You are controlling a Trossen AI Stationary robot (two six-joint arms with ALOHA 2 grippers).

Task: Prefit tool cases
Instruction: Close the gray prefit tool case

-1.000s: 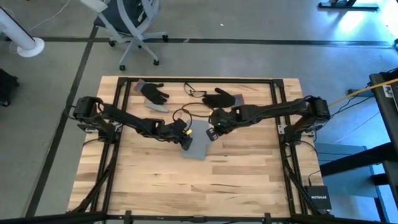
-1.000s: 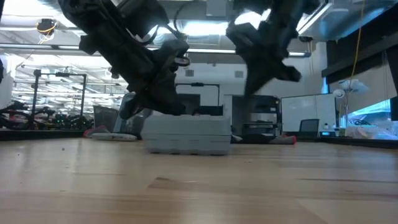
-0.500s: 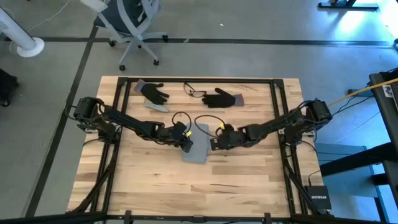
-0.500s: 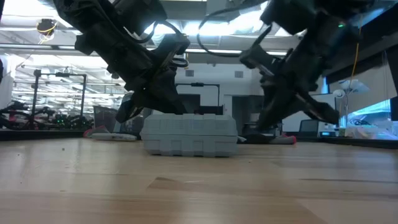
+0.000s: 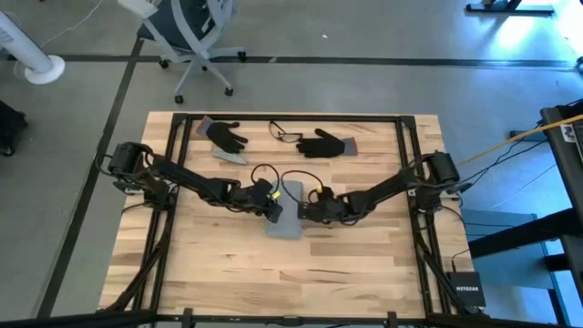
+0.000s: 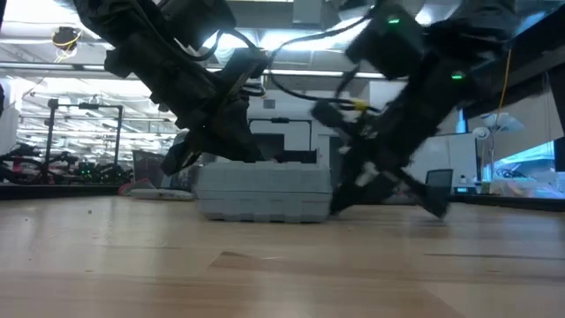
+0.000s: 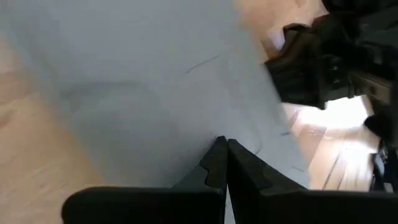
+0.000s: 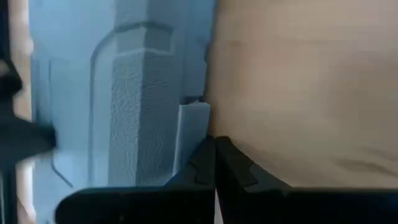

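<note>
The grey-blue tool case (image 5: pixel 288 217) lies shut and flat on the wooden table, near its middle; the low view shows its ribbed side wall (image 6: pixel 263 196). My left gripper (image 5: pixel 274 210) is shut, with its tips on the case's top by the left edge. My right gripper (image 5: pixel 304 212) is also shut. It slants down at the case's right side, tips low beside the case wall and the table (image 6: pixel 341 201). My left gripper presses its shut fingertips (image 7: pixel 222 149) onto the case's flat top face (image 7: pixel 186 93), slanting down from the table's left. The case lies flat on the table under them. My right gripper has its shut fingertips (image 8: pixel 214 149) against the foot of the case's right side wall, by a small moulded block (image 8: pixel 194 121). It slants down from the table's right.
Two black gloves (image 5: pixel 226 137) (image 5: pixel 324 144) and a pair of glasses (image 5: pixel 284 135) lie toward the far edge. Black frame rails (image 5: pixel 405 164) run along the table's sides. A grey item (image 6: pixel 137 187) shows behind the case in the low view.
My right gripper has come down from above the case's far right corner toward the near edge, rolling as it sank. It now stands low at the case's right side. My left gripper has stayed on the case's top.
</note>
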